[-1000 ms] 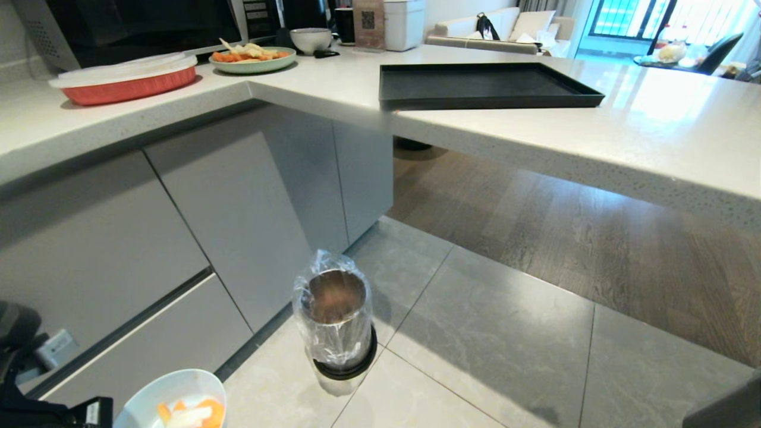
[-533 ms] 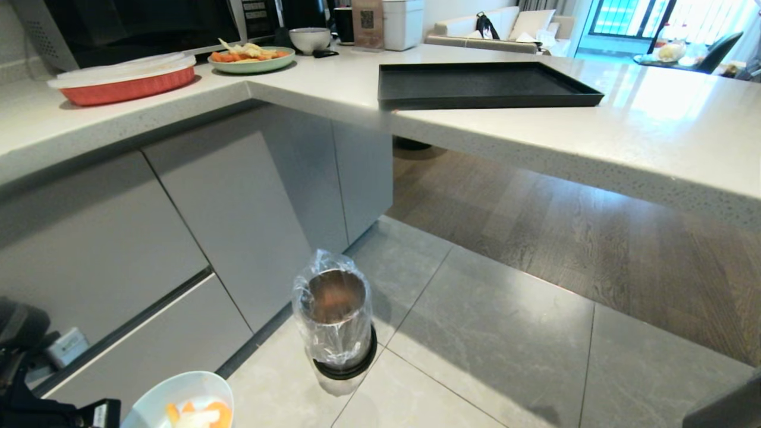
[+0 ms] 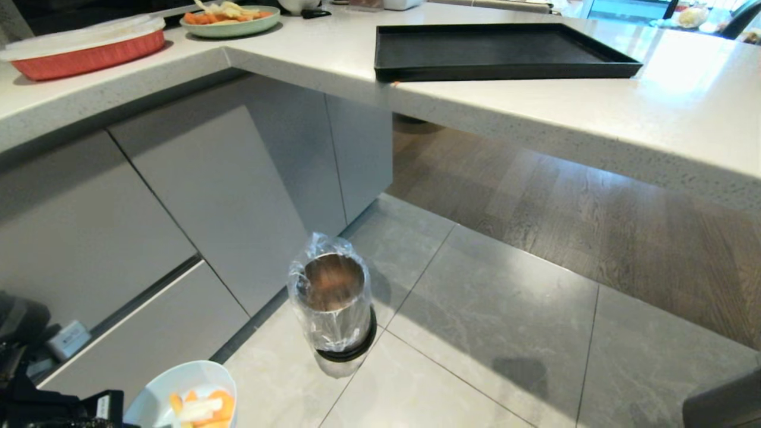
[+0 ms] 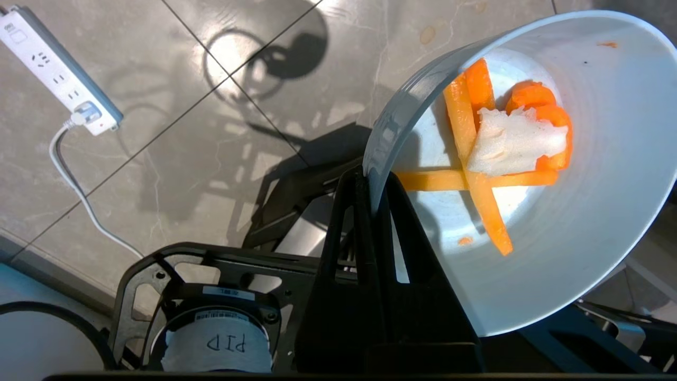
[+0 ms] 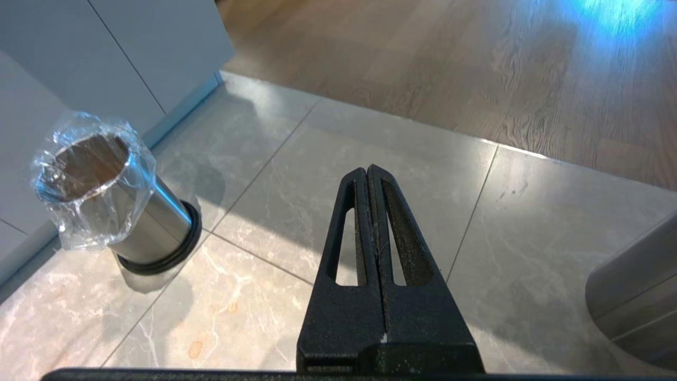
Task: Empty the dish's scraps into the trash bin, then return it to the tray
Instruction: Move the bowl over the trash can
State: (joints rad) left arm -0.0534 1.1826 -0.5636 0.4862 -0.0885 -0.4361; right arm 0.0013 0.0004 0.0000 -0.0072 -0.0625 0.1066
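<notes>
My left gripper point(image 4: 371, 180) is shut on the rim of the dish point(image 4: 582, 222), a pale blue-white bowl held low at the bottom left of the head view point(image 3: 178, 386). Orange sticks and a whitish piece, the scraps point(image 4: 502, 143), lie inside it. The trash bin point(image 3: 333, 306), a shiny steel cylinder with a clear bag liner, stands on the floor tiles to the right of the dish and farther off; it also shows in the right wrist view point(image 5: 106, 196). The black tray point(image 3: 499, 50) lies bare on the counter above. My right gripper point(image 5: 367, 172) hangs shut and holds nothing, over the tiles.
Grey cabinet fronts point(image 3: 208, 190) run along the left under the white counter point(image 3: 654, 119). A red baking dish point(image 3: 83, 47) and a green plate of food point(image 3: 232, 18) sit on the counter's far left. A white power strip point(image 4: 58, 69) lies on the floor. A larger steel cylinder point(image 5: 634, 291) stands at the right.
The whole head view has dropped, so counter and tray sit higher in the picture: the camera moved. The dish has shifted slightly to the right toward the bin, still gripped.
</notes>
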